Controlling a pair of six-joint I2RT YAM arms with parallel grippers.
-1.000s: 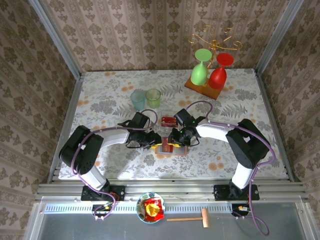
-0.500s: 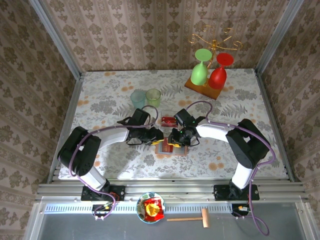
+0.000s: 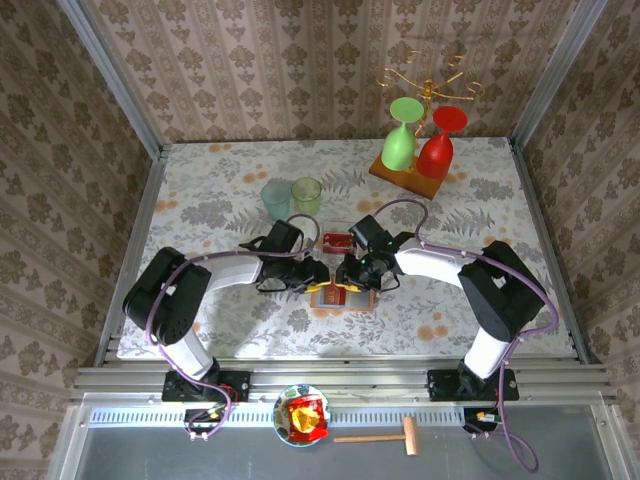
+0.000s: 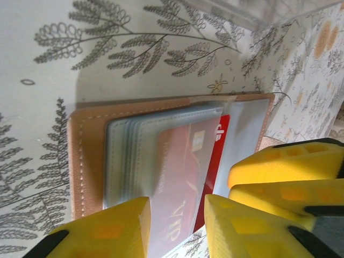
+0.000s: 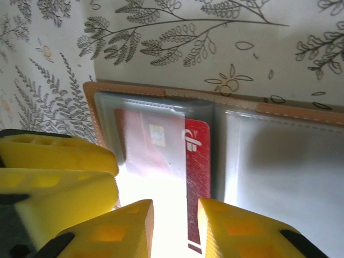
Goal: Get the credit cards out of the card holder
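The card holder lies open on the table, tan leather outside, grey-blue pockets inside. A red credit card sticks partway out of a translucent pocket. A small red item sits in a clear plastic box just behind the holder. My left gripper hangs low over the holder's left half, jaws a little apart, with the pocketed card below the gap. My right gripper faces it from the right, jaws also apart over the card's bare red edge. Neither grips anything.
A bluish cup and a green cup stand behind the left arm. At the back right a wooden board carries a green goblet and a red one. The front ledge holds a snack bowl and a mallet.
My left gripper has slid right onto the holder's edge, close to the right gripper, and its jaws have widened slightly. The right gripper has barely moved.
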